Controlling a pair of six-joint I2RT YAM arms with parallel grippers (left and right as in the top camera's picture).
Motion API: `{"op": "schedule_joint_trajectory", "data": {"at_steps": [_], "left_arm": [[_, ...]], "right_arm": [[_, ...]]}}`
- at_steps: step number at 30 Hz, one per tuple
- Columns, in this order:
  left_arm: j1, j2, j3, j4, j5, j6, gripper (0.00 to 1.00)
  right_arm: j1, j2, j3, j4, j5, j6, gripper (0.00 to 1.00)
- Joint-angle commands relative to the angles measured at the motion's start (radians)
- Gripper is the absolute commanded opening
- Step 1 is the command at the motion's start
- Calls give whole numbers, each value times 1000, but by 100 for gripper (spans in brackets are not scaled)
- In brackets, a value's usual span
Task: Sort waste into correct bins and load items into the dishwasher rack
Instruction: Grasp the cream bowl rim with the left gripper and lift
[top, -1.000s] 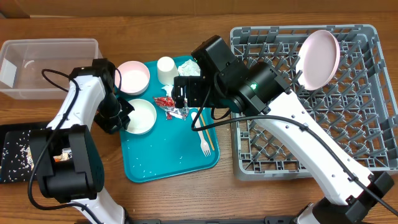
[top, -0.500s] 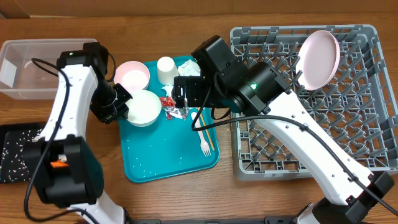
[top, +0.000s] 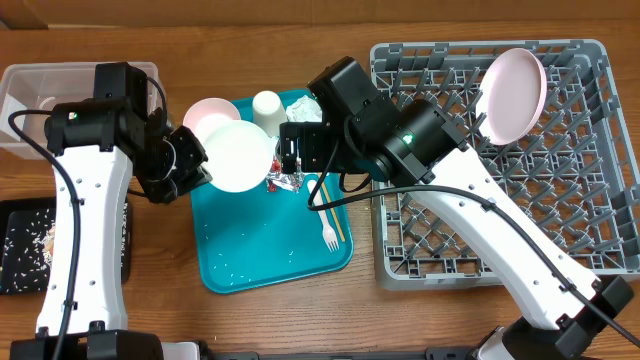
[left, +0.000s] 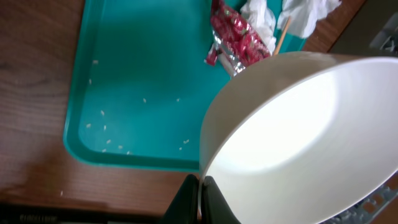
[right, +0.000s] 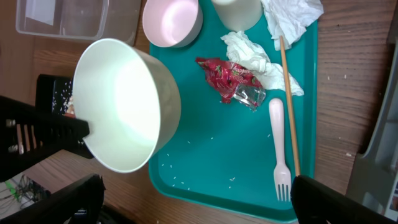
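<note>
The left gripper (left: 199, 198) pinches the tilted bowl (left: 298, 137) by its rim alone, so it could slip, or clip the wide-open right gripper (top: 292, 155) at its three o'clock.

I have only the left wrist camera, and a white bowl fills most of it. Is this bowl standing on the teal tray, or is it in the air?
Observer: In the air. The right wrist view shows the bowl tilted above the teal tray, with the left gripper shut on its rim.
Operator: And the right gripper, where is it?
Observer: The right gripper hangs open over the tray, above the foil wrapper, and holds nothing.
Operator: What is already in the rack?
Observer: One plate stands on edge among the pegs at the far side of the dishwasher rack.
</note>
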Motion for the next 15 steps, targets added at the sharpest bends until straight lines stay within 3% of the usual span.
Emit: {"op": "schedule_joint_trajectory", "data": {"at_steps": [1, 8, 15], "left_arm": [[-2, -11, 16, -28, 31, 39, 4], [-10, -11, 16, -80, 48, 68, 4], [-39, -12, 16, -90, 85, 99, 4]], "right_arm": [[1, 1, 2, 6, 6, 1, 100], [1, 1, 2, 31, 5, 2, 100], [1, 1, 2, 64, -119, 9, 100]]}}
